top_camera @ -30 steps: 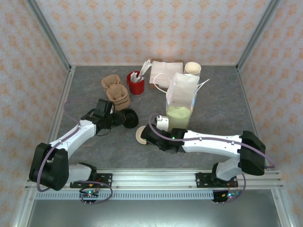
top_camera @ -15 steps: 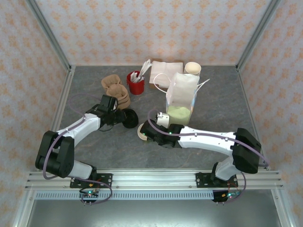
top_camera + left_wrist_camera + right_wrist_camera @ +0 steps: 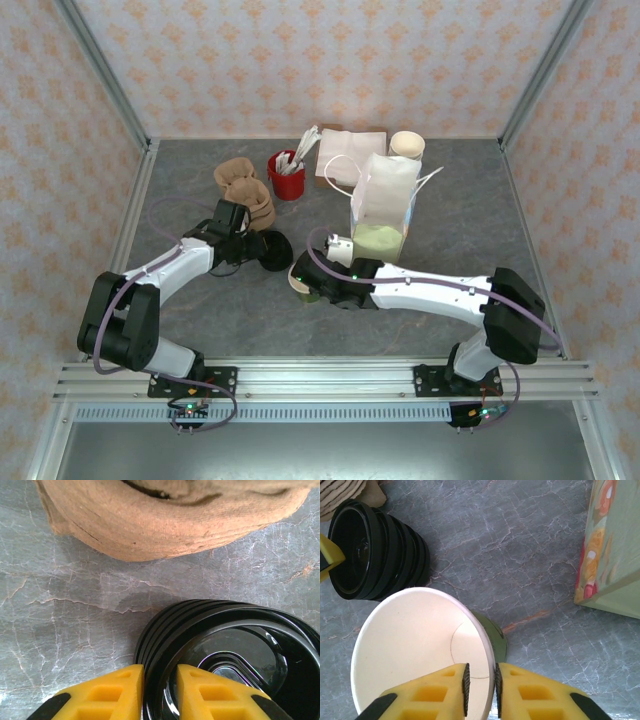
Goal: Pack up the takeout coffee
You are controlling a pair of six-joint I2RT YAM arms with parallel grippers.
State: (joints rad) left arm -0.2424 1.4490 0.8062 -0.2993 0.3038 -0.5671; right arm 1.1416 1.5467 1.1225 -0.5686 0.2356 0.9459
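The takeout coffee's olive-green paper cup [image 3: 415, 640] stands at mid-table [image 3: 303, 287] with its top open and its cream inside showing. My right gripper [image 3: 480, 669] straddles the cup's rim, one finger inside and one outside, and a small gap shows on the inner side. It sits at the cup [image 3: 318, 284] in the top view. A nested stack of black lids [image 3: 225, 650] lies on its side just left of the cup [image 3: 375, 550]. My left gripper [image 3: 160, 672] is closing on the rim of the lid stack [image 3: 272, 252].
The tall white paper bag [image 3: 385, 205] stands close behind the cup, its printed side [image 3: 615, 545] to the right. Brown pulp carriers [image 3: 165, 520] lie just beyond the lids. A red cup of packets [image 3: 287, 175], a white box [image 3: 350, 150] and cream cups [image 3: 407, 145] line the back.
My left gripper reached forward and is closing on the lid rim. My right gripper moved only slightly, and its jaws have parted from the rim.
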